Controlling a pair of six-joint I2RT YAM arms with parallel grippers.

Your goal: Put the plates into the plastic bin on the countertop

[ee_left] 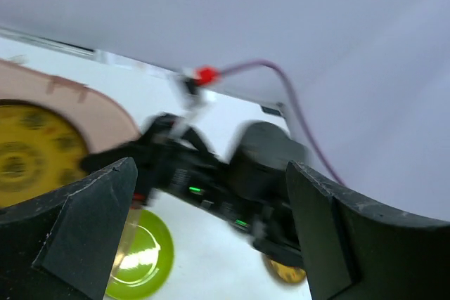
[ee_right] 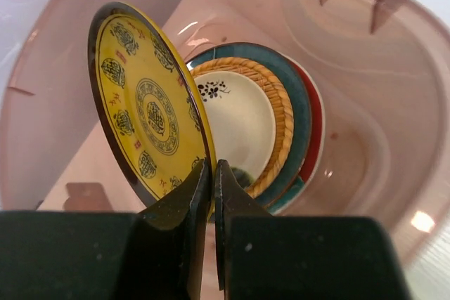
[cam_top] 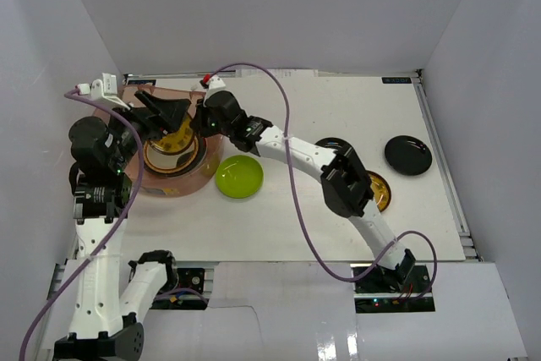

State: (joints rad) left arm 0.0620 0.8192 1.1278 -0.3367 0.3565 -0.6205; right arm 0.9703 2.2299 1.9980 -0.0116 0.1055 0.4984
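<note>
Bright, even, diffuse light fills the overhead view, with only soft shadows on the countertop [cam_top: 473, 209]. The left wrist view is motion-blurred. The right wrist view is sharp, with small highlights on the plastic bin [ee_right: 365, 103]

One bin [ee_right: 365, 89], one lime plate [cam_top: 238, 177], two gold plates [ee_right: 151, 114].

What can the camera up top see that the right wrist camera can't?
Only the top view shows the green plate and the black plate lying on the table, plus both arms. Only the right wrist view clearly shows the stack inside: a cream plate on a teal plate on a red plate, and the right jaws shut on a plate's rim. Both show the yellow plate and the pink bin.
</note>
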